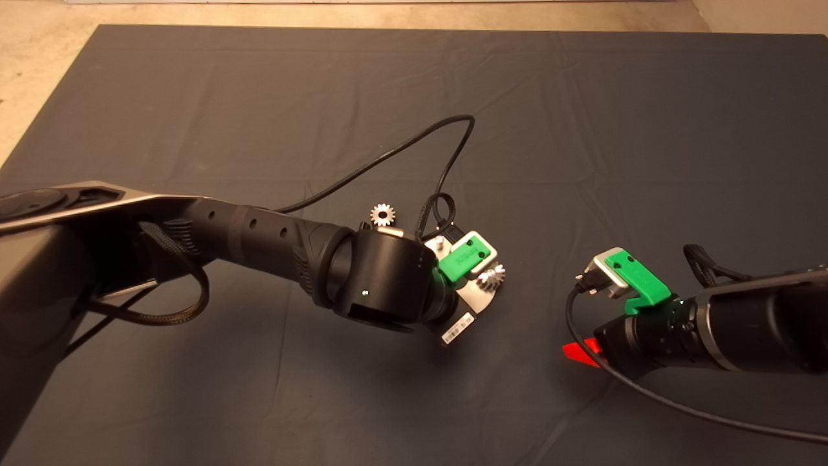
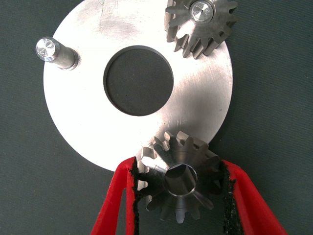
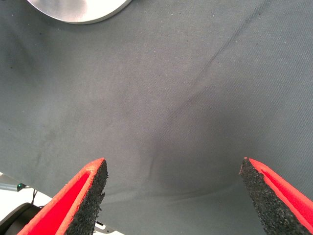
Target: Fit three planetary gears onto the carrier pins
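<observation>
The left gripper is closed on 1 planetary gear, its 2 red fingers pressing black pads against the teeth on opposite sides. The held gear sits at the rim of the silver disc, partly over its edge and partly over the dark mat; whether a carrier pin is under it cannot be told, since the gear covers that spot and only its dark centre bore shows. Past the disc's large centre hole, a second gear is seated on a pin, the pin's bright end showing in the bore. Across the disc from it, a bare pin stands upright near the rim with nothing on it.

In the head view, the left arm reaches in from the left edge to the middle of the mat, hiding most of the disc; the seated gear shows just beside the green gripper body. A third gear lies flat on the mat, just beyond the arm's wrist and apart from the disc. A black cable loops over the mat behind it.

The right gripper hovers low over bare mat to the right of the disc, well apart from it, its fingers spread wide and holding nothing.
</observation>
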`<state>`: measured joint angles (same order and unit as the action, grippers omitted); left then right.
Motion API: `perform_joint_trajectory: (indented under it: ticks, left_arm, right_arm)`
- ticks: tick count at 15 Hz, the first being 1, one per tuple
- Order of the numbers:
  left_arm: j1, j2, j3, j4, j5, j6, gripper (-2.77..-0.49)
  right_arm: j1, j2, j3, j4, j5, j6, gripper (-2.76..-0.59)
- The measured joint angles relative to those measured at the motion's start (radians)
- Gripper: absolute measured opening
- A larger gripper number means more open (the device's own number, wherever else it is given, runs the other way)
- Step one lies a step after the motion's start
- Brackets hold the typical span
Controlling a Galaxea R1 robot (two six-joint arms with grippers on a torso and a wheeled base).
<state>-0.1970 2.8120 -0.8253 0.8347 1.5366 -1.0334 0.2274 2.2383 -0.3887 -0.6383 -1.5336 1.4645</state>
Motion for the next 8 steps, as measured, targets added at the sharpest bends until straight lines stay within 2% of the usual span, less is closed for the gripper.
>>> perform_joint_trajectory:
  ticks: [8]
  left_arm:
    - [0.003, 0.0, 0.0, 0.005, -0.002, 0.027, -2.48]
  right_arm:
    - [0.0, 0.0, 0.0, 0.0, 0.0, 0.0, -1.34]
